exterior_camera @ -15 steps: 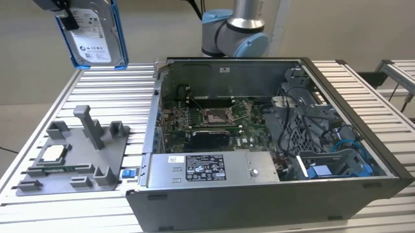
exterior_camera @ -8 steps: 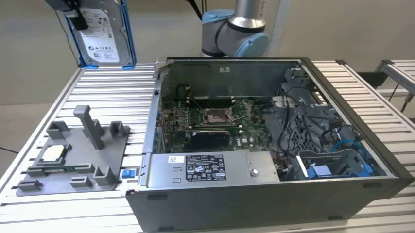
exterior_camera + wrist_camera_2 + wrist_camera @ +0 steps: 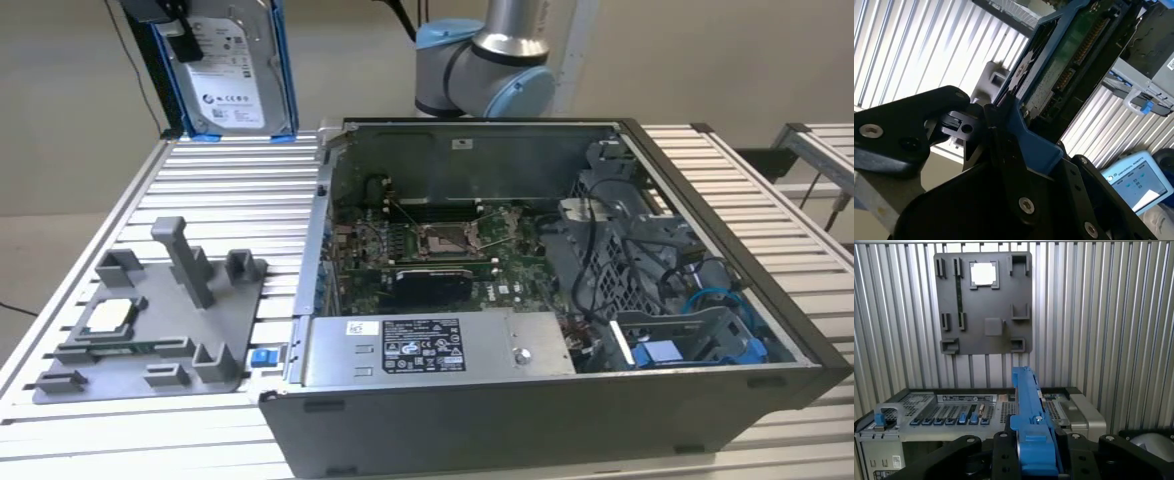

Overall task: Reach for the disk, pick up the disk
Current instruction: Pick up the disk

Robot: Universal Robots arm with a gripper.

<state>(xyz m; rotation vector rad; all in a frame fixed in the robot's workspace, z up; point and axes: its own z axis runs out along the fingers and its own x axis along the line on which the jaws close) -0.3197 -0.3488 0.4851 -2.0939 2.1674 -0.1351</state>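
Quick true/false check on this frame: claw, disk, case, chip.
1. The claw is clamped on the blue rail of the disk. True.
2. The disk lies flat on the grey tray. False: it is held upright, clear of the tray, with its label facing the exterior view.
3. The computer case is open, with the motherboard exposed. True.
4. The small square chip sits inside the computer case. False: it rests in the grey tray, at the exterior view's left of the case.
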